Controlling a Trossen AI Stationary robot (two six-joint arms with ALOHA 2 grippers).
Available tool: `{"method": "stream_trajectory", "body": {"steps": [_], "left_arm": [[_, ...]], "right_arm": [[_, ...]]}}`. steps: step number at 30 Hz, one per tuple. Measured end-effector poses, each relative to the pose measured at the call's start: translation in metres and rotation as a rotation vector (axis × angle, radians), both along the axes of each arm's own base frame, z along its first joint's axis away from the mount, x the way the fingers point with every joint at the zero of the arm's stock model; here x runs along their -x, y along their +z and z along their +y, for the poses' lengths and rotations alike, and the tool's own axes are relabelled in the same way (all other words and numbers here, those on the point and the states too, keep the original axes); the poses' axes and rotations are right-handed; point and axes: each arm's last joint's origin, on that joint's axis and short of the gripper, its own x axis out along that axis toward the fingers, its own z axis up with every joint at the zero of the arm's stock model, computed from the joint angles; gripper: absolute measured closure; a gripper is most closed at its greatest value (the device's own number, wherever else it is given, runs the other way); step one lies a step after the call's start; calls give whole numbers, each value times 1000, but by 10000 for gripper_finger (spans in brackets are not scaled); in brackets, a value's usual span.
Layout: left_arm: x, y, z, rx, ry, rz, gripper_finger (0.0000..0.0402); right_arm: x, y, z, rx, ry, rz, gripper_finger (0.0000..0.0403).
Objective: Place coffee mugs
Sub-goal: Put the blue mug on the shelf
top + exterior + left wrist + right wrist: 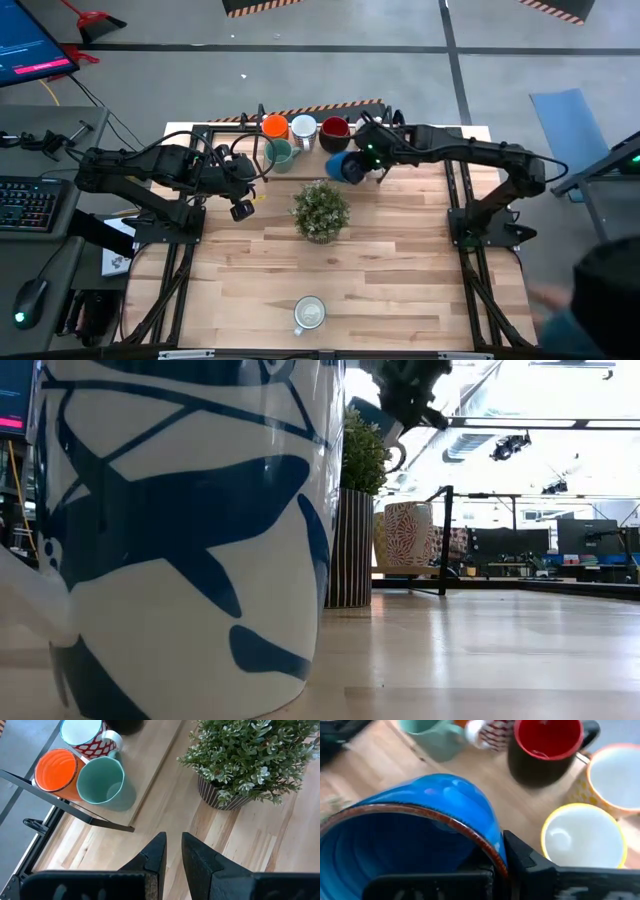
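From above we see a row of mugs at the table's far edge — the orange mug (275,126), a white patterned mug (303,128) and the dark red mug (334,130), with the teal mug (281,155) just in front of the orange one. The right gripper (362,160) holds the blue mug (345,167) beside that row, near the dark red one. The left gripper (243,208) hangs near the teal mug, empty. One white mug (309,314) stands alone at the near edge, well apart from the rest, beyond the potted plant (321,209).

At table height that lone mug, white with blue markings (180,530), fills the near field; it is untouched, so we judge it still to be placed.

The left wrist shows its fingers (155,855) nearly together, a narrow gap between them, grasping nothing — orange and teal mugs sit touching ahead.

The right wrist shows its fingers clenched on the blue mug's rim (485,850), the mug tilted, with a yellow-rimmed mug (582,837) and another pale mug (615,777) close by.

We reckon most mugs are grouped; the blue one is mid-placement.
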Motion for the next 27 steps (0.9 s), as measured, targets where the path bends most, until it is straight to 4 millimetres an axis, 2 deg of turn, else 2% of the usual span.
{"method": "stream_trajectory", "body": {"steps": [10, 17, 27], "left_arm": [[0, 0, 0, 0, 1, -1, 353], [0, 0, 0, 0, 1, -1, 353], [0, 0, 0, 0, 1, -1, 353]], "right_arm": [[-12, -28, -29, -103, -155, 53, 403], [-23, -47, -33, -145, -140, 100, 403], [-32, -62, -40, -111, -122, 147, 403]]}}
